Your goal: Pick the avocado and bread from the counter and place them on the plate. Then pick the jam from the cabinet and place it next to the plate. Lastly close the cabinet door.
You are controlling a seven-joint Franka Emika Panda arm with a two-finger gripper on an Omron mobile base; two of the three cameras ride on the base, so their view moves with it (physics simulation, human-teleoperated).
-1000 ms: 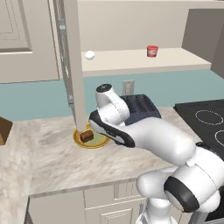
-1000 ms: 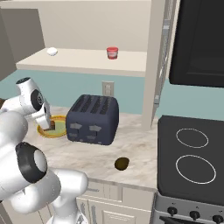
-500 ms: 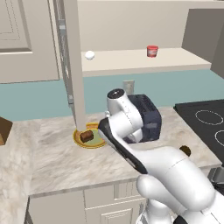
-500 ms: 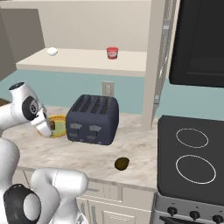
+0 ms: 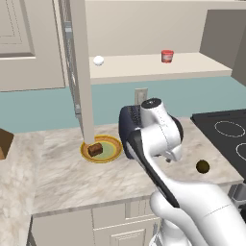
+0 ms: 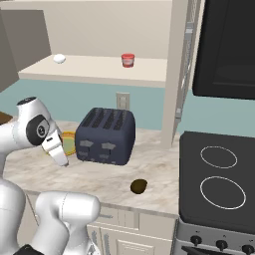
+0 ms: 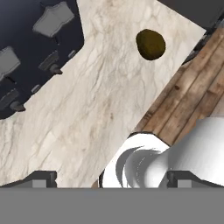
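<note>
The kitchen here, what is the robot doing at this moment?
The bread already lies on the plate, beside the toaster. The gripper is open and empty, looking down over the counter toward the avocado, not yet picked. The jam stands on the shelf of the open cabinet.

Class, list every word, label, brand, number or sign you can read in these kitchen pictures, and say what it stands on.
None can be read: the small red jam jar has a plain paler band, and the dark blue toaster and black stove carry no lettering.
</note>
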